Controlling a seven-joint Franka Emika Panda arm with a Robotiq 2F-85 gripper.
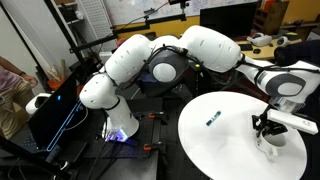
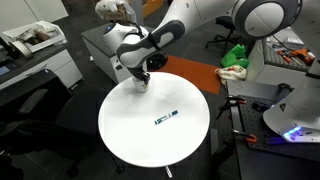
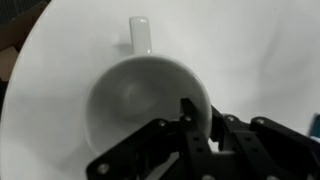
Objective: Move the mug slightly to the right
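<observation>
The gripper (image 3: pixel 202 122) straddles the mug (image 3: pixel 140 100) at its wall, clamped or not I cannot tell, and it looks like stiff, light, probably slick ceramic, so the rim is the hold.

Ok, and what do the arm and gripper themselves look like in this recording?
The arm is glossy white, built of fat rounded links with dark grey bands at the joints, and its base glows bluish. The gripper is matte black, with angular linkage bars and narrow flat fingers. The wrist housing behind it is white with a dark ring. No markings are legible.
</observation>
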